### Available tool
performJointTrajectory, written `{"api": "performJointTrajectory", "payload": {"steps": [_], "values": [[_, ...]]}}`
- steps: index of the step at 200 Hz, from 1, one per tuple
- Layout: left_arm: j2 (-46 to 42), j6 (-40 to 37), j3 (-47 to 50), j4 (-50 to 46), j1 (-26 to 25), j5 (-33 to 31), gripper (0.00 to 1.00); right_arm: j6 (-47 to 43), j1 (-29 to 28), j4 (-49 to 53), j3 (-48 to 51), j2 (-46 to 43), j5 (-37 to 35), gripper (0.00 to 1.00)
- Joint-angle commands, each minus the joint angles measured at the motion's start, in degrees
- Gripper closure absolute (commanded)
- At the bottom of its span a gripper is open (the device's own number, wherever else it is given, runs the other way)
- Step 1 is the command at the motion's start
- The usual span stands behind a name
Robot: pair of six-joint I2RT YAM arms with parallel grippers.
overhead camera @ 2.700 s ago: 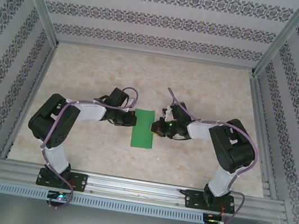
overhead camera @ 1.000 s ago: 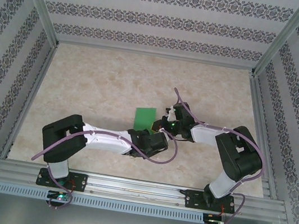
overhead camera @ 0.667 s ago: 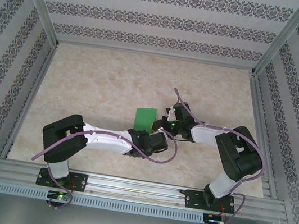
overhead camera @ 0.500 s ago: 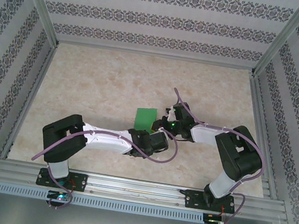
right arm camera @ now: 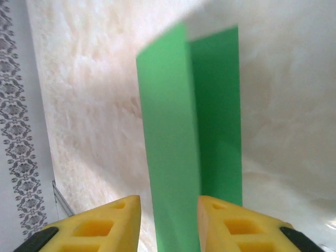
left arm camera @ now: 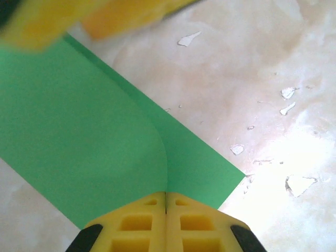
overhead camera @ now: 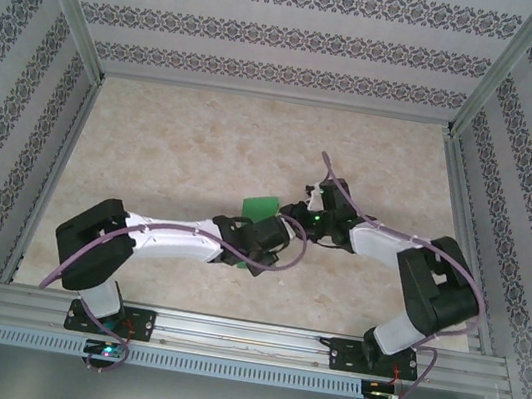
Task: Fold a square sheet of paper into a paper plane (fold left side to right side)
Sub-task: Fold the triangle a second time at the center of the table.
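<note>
Clearly the folding is at an early stage. The left pincer (left arm camera: pixel 166 197) is clamped tight on the near edge of the square sheet of paper (left arm camera: pixel 79 136), its two yellow fingers pressed together with the green layer nipped between them. From the pinch a soft curved ridge runs ahead of the fingertips, and the paper spreads ahead and to the left of that pincer, lying on the marbled table (left arm camera: pixel 273 79) except where the grip lifts it. The right pincer (right arm camera: pixel 169 202) stands with its jaws apart, not clamped on anything. Ahead of its fingertips one layer of the sheet lies flat, slightly to the right, while a second flap stands raised in line with the gap between the fingers. In the top view the paper is a small green patch just beyond the left pincer and just beside the right one. By the look of it, the sheet is doubled into a narrow strip but not pressed flat. The crease needs firming, and the nose corners and wings are all left to do; no pointed dart exists yet.
</note>
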State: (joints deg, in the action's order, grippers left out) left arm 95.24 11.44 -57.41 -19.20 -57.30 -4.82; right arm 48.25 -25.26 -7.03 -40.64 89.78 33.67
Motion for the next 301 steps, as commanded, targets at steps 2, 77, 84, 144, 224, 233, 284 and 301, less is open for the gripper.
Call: {"api": "performJointTrajectory", "payload": {"steps": [2, 77, 84, 144, 224, 233, 284, 301], "values": [[-2.4, 3.4, 2.3, 3.7, 3.5, 11.4, 1.00, -3.9, 1.6, 2.4, 3.1, -5.4, -2.8, 0.64], [-4.9, 9.7, 8.0, 13.2, 14.7, 34.5, 1.00, -2.3, -2.4, 0.2, 11.2, -13.8, -1.7, 0.88], [-4.9, 9.8, 8.2, 13.5, 15.1, 35.1, 1.00, -1.7, -3.7, -0.1, 11.4, -13.6, -2.1, 0.93], [-3.5, 9.5, 8.8, 13.2, 17.6, 38.9, 1.00, 3.1, -13.0, -7.0, 11.7, -4.9, -5.7, 1.00], [-1.5, 9.6, 9.4, 12.5, 19.2, 38.1, 1.00, 4.1, -15.2, -7.3, 12.2, -1.1, -7.8, 1.00], [-1.2, 9.8, 9.4, 12.5, 19.4, 38.4, 1.00, 4.1, -15.2, -6.9, 12.5, -1.2, -7.9, 1.00], [-0.2, 9.7, 9.3, 12.2, 20.9, 39.3, 1.00, 3.5, -15.3, -3.8, 12.8, -0.7, -8.3, 1.00], [-0.1, 9.1, 8.9, 11.6, 21.4, 39.7, 1.00, 3.0, -15.3, -2.7, 12.7, -0.7, -8.6, 1.00]]}}
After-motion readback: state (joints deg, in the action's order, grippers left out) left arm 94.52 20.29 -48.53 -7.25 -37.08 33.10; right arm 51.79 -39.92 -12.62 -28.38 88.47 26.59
